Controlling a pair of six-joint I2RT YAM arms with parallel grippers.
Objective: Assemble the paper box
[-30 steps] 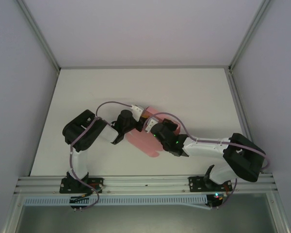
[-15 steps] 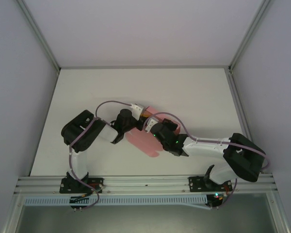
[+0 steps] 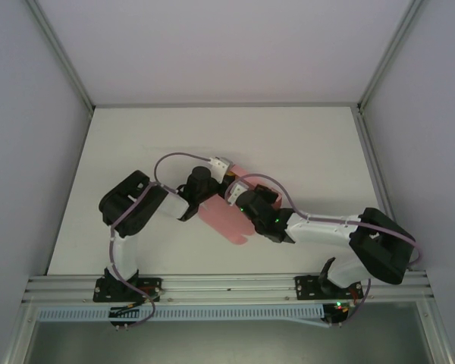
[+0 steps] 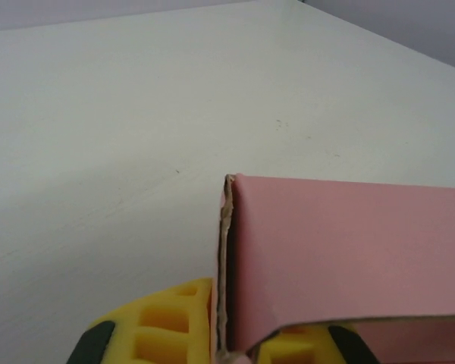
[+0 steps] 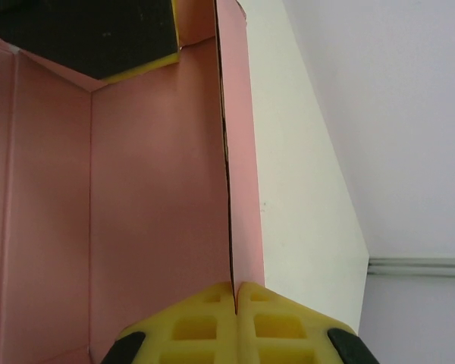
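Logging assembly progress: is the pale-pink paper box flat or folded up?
Partly folded: the pale-pink paper box has one wall raised from its creased panels, pinched by the right claw; the left claw grips another edge.

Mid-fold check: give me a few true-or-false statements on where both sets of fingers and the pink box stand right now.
1. The right fingers are shut on a thin edge of the pale-pink paper box. True.
2. The left fingers hang open, clear of the box. False: they are pinched on one of its panels.
3. The box is between the two arms' wrists, over the white table. True.
4. The box is a completely flat sheet. False: a panel is folded up along a crease and is seen edge-on in the right wrist view.
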